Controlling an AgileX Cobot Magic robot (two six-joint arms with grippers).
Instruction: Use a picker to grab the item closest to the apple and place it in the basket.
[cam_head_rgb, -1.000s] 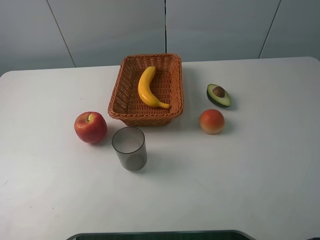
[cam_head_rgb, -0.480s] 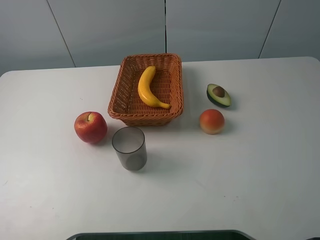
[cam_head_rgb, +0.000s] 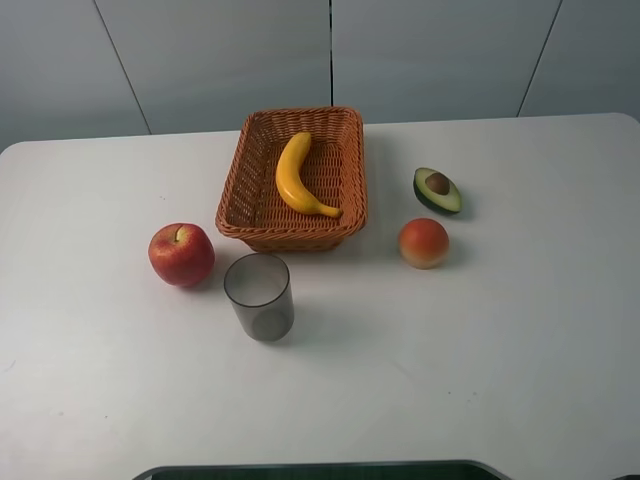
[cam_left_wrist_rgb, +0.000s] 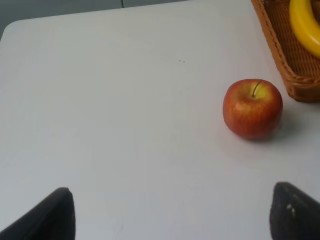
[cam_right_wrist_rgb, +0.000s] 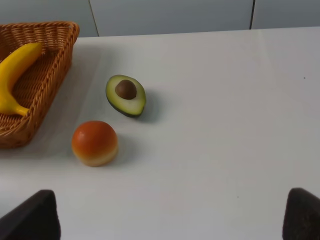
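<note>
A red apple (cam_head_rgb: 181, 254) (cam_left_wrist_rgb: 252, 107) sits on the white table at the left. Just right of it stands a clear grey cup (cam_head_rgb: 259, 296), upright and empty; it is out of both wrist views. Behind them is a wicker basket (cam_head_rgb: 240, 195) (cam_left_wrist_rgb: 280, 55) (cam_right_wrist_rgb: 52, 75) holding a banana (cam_head_rgb: 298, 176) (cam_right_wrist_rgb: 14, 72). My left gripper (cam_left_wrist_rgb: 170, 212) is open, its dark fingertips (cam_left_wrist_rgb: 52, 215) wide apart, well short of the apple. My right gripper (cam_right_wrist_rgb: 170, 215) is open too, with nothing between its fingertips (cam_right_wrist_rgb: 32, 215). Neither gripper shows in the exterior view.
A halved avocado (cam_head_rgb: 437, 190) (cam_right_wrist_rgb: 125, 95) and an orange-red round fruit (cam_head_rgb: 424, 243) (cam_right_wrist_rgb: 94, 142) lie right of the basket. The table's front edge meets a dark base (cam_head_rgb: 320, 470) at the bottom of the exterior view.
</note>
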